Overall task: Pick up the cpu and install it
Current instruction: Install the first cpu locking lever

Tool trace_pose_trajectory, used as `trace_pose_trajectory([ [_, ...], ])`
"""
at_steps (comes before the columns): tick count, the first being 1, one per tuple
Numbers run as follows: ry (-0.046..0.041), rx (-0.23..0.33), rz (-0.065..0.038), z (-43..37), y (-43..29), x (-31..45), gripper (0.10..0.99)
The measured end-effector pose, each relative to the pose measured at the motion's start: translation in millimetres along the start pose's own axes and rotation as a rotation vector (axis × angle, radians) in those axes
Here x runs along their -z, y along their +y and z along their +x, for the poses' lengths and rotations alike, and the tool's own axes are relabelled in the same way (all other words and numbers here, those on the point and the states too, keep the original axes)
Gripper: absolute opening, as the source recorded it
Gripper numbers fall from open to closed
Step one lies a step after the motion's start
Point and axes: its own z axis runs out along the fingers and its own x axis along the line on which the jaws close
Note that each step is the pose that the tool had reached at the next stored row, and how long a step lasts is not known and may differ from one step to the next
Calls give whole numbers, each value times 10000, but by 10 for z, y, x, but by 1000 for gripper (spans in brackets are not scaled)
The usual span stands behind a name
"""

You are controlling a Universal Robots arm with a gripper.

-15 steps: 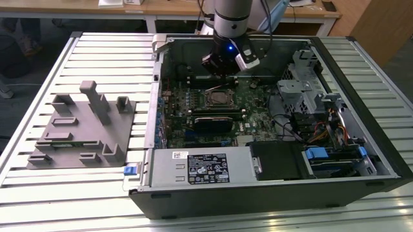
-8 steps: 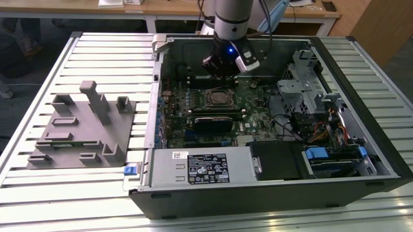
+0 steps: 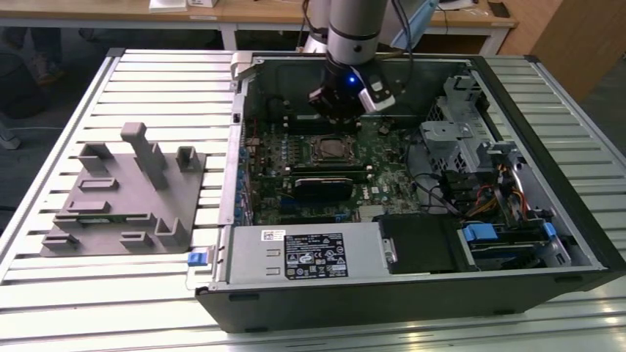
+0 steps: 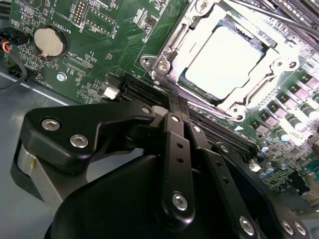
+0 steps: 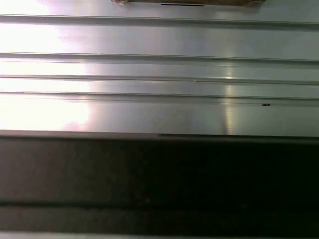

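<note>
Cpu (image 4: pixel 227 67) silvery-white, square, flat in metal-framed socket (image 4: pixel 164 59); hand (image 4: pixel 174 107) beside it

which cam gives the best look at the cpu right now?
The second wrist view: the cpu sits in the socket, its silvery top bright and close, beyond the end effector linkage. In the exterior view the socket area is small and distant, below the end effector. The first wrist view faces ribbed metal.

Evenly lit in the exterior view, with a dim case (image 3: pixel 411 183) interior. Blown out on the cpu (image 4: pixel 227 62) in the second wrist view (glare from above), soft on the near black linkage. Streaked with glare on the counter (image 5: pixel 149 74) in the first wrist view, dark below.
</note>
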Motion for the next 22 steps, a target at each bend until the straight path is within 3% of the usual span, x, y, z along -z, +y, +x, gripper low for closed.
trace_pose_trajectory([
  [9, 29, -4, 2, -24, -3, -34, 106],
  [19, 27, -2, 9, -26, 1, 5, 106],
  [22, 28, -3, 82, -25, 0, 6, 106],
])
